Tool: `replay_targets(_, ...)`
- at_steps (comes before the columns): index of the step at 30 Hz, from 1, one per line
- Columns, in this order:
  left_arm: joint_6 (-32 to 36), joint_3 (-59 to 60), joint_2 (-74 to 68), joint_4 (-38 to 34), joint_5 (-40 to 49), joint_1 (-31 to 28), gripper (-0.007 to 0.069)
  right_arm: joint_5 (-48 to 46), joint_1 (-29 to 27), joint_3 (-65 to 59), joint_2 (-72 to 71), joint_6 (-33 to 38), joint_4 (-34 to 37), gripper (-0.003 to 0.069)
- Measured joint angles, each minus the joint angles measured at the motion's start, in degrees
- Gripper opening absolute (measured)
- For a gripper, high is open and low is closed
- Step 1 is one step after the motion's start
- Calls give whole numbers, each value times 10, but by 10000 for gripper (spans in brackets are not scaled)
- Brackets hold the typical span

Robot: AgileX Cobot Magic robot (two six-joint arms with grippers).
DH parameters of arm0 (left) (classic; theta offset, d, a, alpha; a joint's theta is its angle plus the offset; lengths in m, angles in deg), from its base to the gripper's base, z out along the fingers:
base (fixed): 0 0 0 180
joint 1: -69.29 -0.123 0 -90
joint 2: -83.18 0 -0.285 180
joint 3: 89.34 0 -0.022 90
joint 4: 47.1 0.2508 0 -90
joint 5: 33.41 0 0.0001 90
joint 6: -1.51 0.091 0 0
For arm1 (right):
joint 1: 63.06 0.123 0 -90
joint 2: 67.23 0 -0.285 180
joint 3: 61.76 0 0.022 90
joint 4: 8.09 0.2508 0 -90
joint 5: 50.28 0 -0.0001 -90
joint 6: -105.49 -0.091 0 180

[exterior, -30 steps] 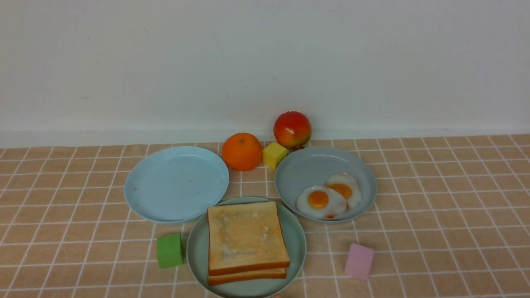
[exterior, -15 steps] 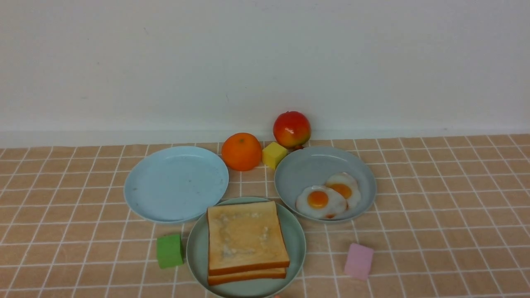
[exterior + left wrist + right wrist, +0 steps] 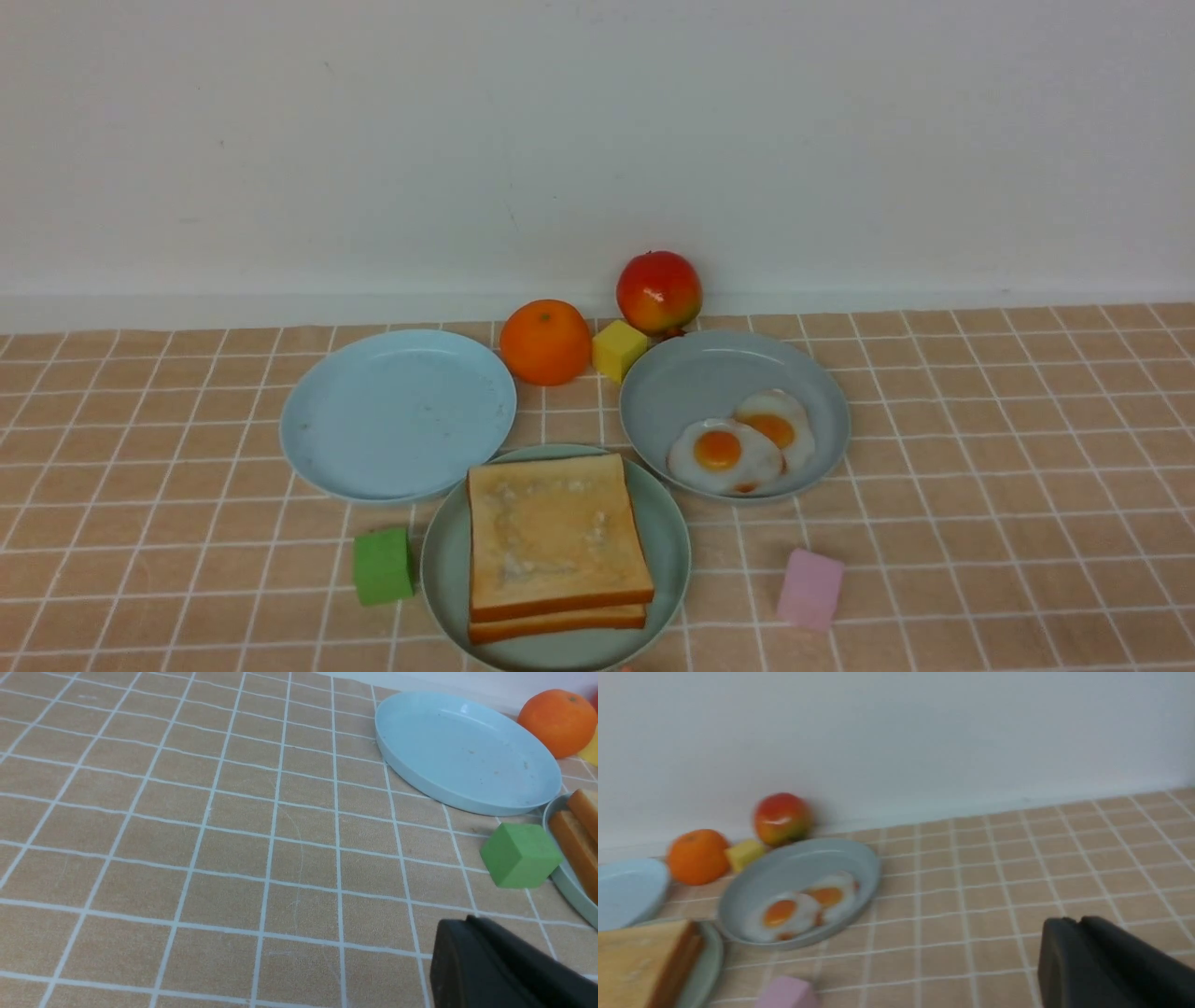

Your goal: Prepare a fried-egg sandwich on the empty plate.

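Two toast slices lie stacked on the mint-green plate at the front centre; no egg shows between them. Two fried eggs lie overlapping in the grey-blue plate to the right. Neither gripper shows in the front view. My left gripper is shut and empty over bare cloth, near the green cube and the toast's edge. My right gripper is shut and empty, right of the eggs.
An empty sky-blue plate sits at the left. An orange, a yellow cube and a red apple stand at the back by the wall. A green cube and a pink cube flank the mint-green plate.
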State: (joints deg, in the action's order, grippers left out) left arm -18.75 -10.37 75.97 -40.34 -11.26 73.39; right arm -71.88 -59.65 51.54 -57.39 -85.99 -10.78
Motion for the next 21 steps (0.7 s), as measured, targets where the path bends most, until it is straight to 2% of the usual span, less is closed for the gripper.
replay_targets(5, 0, 0, 0, 0, 0, 0, 0, 6, -48, -25, -11, 120, 73, 59)
replay_targets(9, 0, 0, 0, 0, 0, 0, 0, 9, -73, -70, -26, 177, 107, 64)
replay_targets(13, 0, 0, 0, 0, 0, 0, 0, 5, -83, -111, -26, 173, 100, 69)
replay_targets(21, 0, 0, 0, 0, 0, 0, 0, -3, -68, -114, -26, 48, -3, 80)
